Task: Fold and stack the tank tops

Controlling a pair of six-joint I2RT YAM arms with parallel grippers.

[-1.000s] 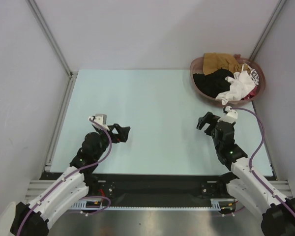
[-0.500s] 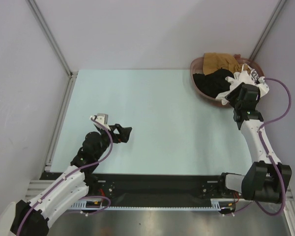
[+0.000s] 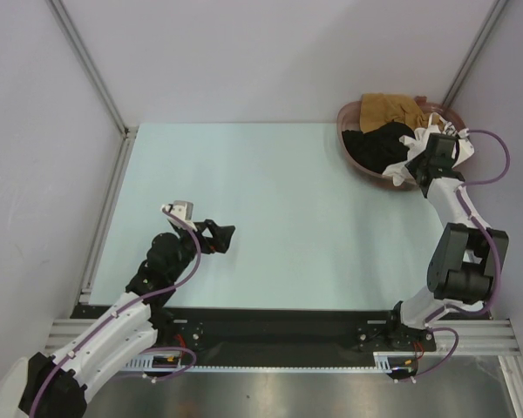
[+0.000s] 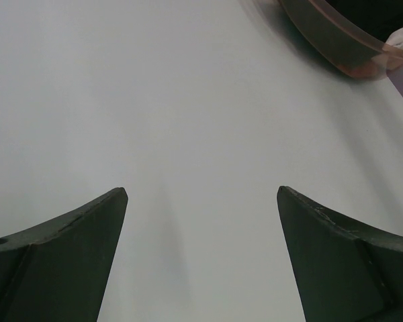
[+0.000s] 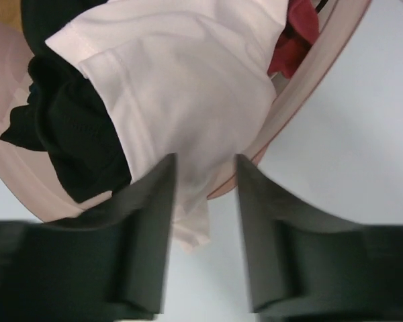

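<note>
Where the pale worktop [image 3: 288, 200] meets the walls at its far right corner, a round reddish-brown basket [image 3: 349, 111] sits, and everything else is best placed from it. From the basket the bare worktop stretches away to the left and toward the arms' bases.

All the tank tops in view are inside the basket, heaped and unfolded. The black tank top [image 3: 376, 146], the largest of them, fills the basket's left and near part. The white tank top [image 3: 416, 139] lies crumpled at the basket's near right side, on top of the black one, and in the right wrist view a fold of it spills over the basket's rim. The mustard-brown tank top [image 3: 390, 108] is bunched against the basket's far wall. A smaller patch of the red tank top [image 5: 297, 33] shows beside the white one, just inside the rim.

The right end effector [image 5: 205, 161] is over the basket's near right edge, one finger [image 5: 148, 221] on each side of the hanging white fold, which fills only part of the narrow gap between them; whether they pinch it I cannot tell, as the view is blurred. The left end effector [image 3: 220, 237] hangs low over the bare worktop, well apart from the basket on its near left, its fingers spread wide with nothing between them.
</note>
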